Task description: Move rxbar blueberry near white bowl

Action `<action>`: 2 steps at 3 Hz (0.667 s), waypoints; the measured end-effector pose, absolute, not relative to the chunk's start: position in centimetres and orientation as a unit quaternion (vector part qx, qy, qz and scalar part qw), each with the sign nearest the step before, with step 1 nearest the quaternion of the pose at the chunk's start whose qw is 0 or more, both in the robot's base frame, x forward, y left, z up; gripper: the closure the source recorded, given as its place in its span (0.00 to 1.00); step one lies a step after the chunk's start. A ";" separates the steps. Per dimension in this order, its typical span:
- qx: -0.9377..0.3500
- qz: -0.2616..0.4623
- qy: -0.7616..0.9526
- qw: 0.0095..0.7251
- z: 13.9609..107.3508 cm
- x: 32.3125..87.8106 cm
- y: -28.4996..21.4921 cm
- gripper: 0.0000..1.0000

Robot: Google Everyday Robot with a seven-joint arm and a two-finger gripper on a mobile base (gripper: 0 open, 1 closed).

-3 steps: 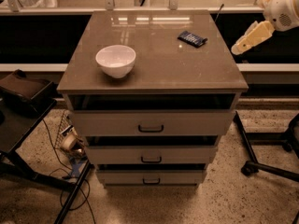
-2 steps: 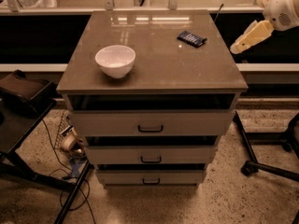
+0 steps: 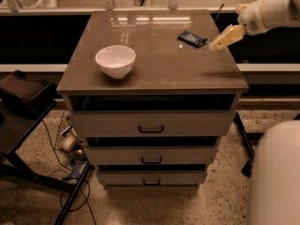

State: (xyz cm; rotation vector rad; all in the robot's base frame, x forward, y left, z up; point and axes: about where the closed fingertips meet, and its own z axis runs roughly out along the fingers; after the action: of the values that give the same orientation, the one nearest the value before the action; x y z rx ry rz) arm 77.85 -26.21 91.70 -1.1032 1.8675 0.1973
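Observation:
The rxbar blueberry (image 3: 192,39), a small flat dark blue bar, lies on the brown top of the drawer cabinet (image 3: 159,74) near its far right. The white bowl (image 3: 115,60) stands upright on the left part of the same top, well apart from the bar. My gripper (image 3: 219,42) comes in from the upper right on a white arm and hangs just right of the bar, above the cabinet's right edge. It holds nothing that I can see.
The cabinet has three drawers with dark handles (image 3: 151,129). A black stand (image 3: 23,93) is to the left, with cables and a tape roll (image 3: 69,143) on the floor. A white rounded robot part (image 3: 276,172) fills the lower right. A shelf rail runs behind.
The gripper has moved left and a little inward, closer to the bar. The bar and bowl have not moved.

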 end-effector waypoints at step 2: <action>-0.430 0.080 0.762 0.477 85.5 85.7 -23.6 0.00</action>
State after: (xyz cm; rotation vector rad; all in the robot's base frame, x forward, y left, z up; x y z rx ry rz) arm 85.70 -23.61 85.48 -1.0497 1.8618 0.1963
